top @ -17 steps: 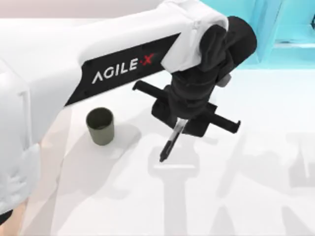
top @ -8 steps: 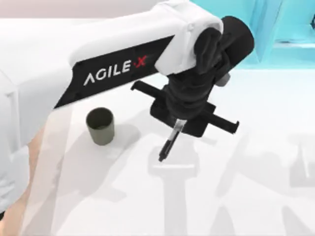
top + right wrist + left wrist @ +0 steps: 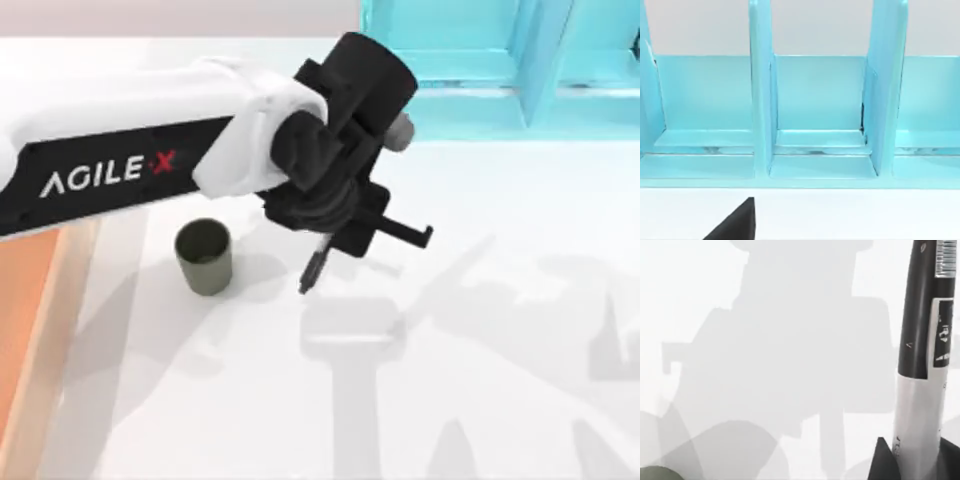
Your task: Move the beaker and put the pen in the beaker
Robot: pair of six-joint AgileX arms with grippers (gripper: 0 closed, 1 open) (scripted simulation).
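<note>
The beaker, a small olive-grey cup, stands upright on the white table left of centre. My left gripper hangs just to its right and is shut on the pen. The pen's black tip points down and slightly left, above the table and apart from the beaker. In the left wrist view the pen runs between the dark fingers of my left gripper. A sliver of the beaker shows at the corner there. A dark part of my right gripper faces the teal rack.
A teal compartment rack stands along the back right, and the right wrist view shows that rack up close. An orange wooden tray lies at the table's left edge. Open white table spreads in front and to the right.
My left arm has swung left with the pen, bringing it closer to the beaker. The beaker has not moved. The orange tray has become uncovered at the left.
</note>
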